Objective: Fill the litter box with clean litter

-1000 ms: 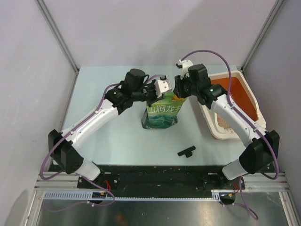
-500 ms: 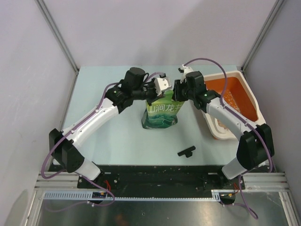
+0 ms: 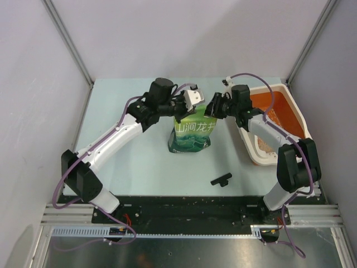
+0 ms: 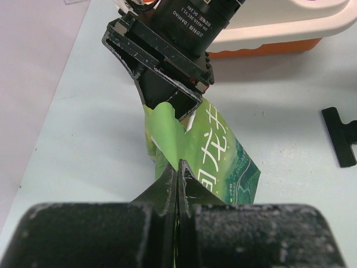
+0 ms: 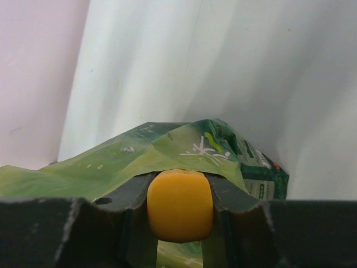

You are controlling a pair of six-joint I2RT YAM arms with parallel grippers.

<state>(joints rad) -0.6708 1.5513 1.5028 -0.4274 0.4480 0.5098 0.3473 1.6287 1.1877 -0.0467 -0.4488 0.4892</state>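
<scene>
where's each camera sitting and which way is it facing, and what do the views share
top external: above and behind the bases, looking down on both arms, left gripper, right gripper, green bag and litter box.
left wrist: looks along its own gripper, shut on the bag's top edge, toward the right gripper and litter box.
right wrist: looks across the bag toward a wall; its gripper is closed on a yellow-orange piece.
shared: all three show the green bag.

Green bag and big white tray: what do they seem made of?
Green bag: likely thin plastic film, glossy and printed; it creases where pinched. Tray: probably rigid moulded plastic, with a smooth white rim, rounded edge and orange inside.
</scene>
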